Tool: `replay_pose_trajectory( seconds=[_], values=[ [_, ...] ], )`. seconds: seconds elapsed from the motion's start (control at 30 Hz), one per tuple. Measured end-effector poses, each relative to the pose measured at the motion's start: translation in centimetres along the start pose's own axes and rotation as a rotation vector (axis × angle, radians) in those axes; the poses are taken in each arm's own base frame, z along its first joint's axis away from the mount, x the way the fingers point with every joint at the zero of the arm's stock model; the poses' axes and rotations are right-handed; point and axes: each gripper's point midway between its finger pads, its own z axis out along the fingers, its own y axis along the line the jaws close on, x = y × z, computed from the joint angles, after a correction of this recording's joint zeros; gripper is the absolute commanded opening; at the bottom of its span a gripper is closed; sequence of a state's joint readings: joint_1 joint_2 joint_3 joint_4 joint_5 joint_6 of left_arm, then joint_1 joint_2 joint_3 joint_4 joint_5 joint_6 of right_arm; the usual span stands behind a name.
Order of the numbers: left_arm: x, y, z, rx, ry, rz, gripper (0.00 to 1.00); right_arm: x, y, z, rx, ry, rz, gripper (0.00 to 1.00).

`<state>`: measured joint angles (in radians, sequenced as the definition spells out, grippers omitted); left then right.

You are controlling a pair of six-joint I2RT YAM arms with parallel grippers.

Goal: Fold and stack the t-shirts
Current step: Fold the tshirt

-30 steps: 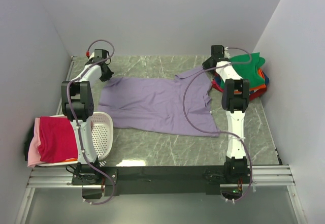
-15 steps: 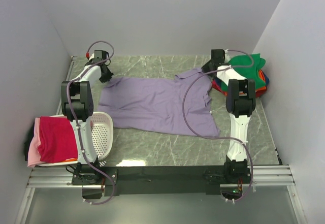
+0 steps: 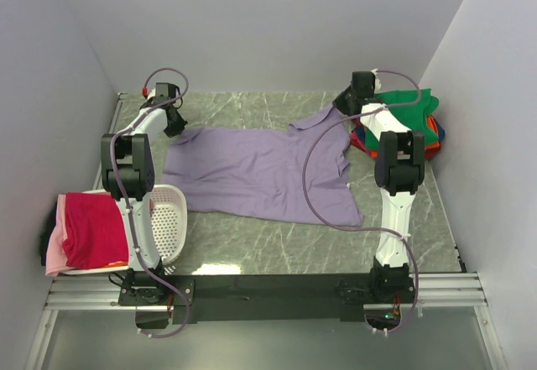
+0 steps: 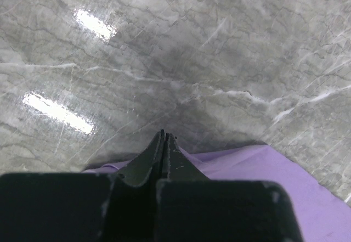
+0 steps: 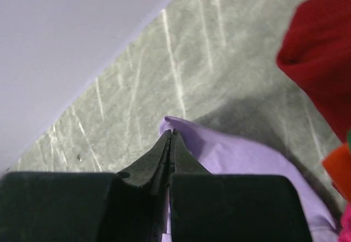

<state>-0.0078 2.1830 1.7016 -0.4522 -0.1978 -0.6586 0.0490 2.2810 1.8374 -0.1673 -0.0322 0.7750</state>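
Note:
The lavender-purple t-shirt (image 3: 260,169) lies spread across the middle of the table. My left gripper (image 3: 174,128) is shut at its far left corner; in the left wrist view the closed fingertips (image 4: 164,135) sit on the purple cloth (image 4: 263,165). My right gripper (image 3: 340,104) is shut on the far right corner; the right wrist view shows the cloth (image 5: 236,154) pinched at the tips (image 5: 171,132) and lifted slightly. A green shirt (image 3: 411,108) tops a stack of red, orange and blue shirts at the far right. A magenta-red shirt (image 3: 88,227) over a pink one (image 3: 53,259) hangs at the left.
A white perforated basket (image 3: 172,211) stands at the near left beside the left arm. The shirt stack's red (image 5: 321,61) and orange (image 5: 340,165) edges lie close to the right of my right gripper. Walls enclose the back and both sides.
My right arm has risen and moved slightly toward the back wall, drawing the shirt's far right corner with it. The left arm has not moved.

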Motion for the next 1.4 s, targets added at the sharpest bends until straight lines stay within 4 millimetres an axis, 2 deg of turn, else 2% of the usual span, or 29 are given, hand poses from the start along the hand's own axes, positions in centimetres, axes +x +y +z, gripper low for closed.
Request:
replay_pose_trajectory(
  seconds=[0.23,0.43,0.77,0.87,0.93,1.2,1.4],
  values=[
    [0.3,0.1,0.1,0.000,0.007,0.001,0.01,0.1,0.3,-0.2,-0.020,0.013,-0.031,0.00],
    [0.9,0.3,-0.3,0.007,0.019,0.001,0.01,0.3,0.4,-1.6,-0.012,0.042,-0.076,0.00],
    [1.2,1.0,-1.8,0.017,0.004,-0.018,0.00,-0.3,2.9,-10.6,-0.033,0.022,-0.229,0.00],
    [1.5,1.3,-2.0,0.012,0.006,-0.018,0.00,0.7,2.5,-12.3,-0.019,0.041,-0.273,0.00],
    [1.4,1.5,-2.1,0.004,-0.003,-0.018,0.01,1.8,1.4,-13.1,0.008,0.069,-0.300,0.00],
    [-0.5,3.1,-3.7,-0.059,-0.093,-0.030,0.01,6.4,-2.5,-16.2,0.120,0.178,-0.402,0.00],
    [-2.6,4.7,-4.9,-0.116,-0.171,-0.048,0.01,7.8,-2.4,-20.0,0.129,0.183,-0.469,0.00]
  ],
)
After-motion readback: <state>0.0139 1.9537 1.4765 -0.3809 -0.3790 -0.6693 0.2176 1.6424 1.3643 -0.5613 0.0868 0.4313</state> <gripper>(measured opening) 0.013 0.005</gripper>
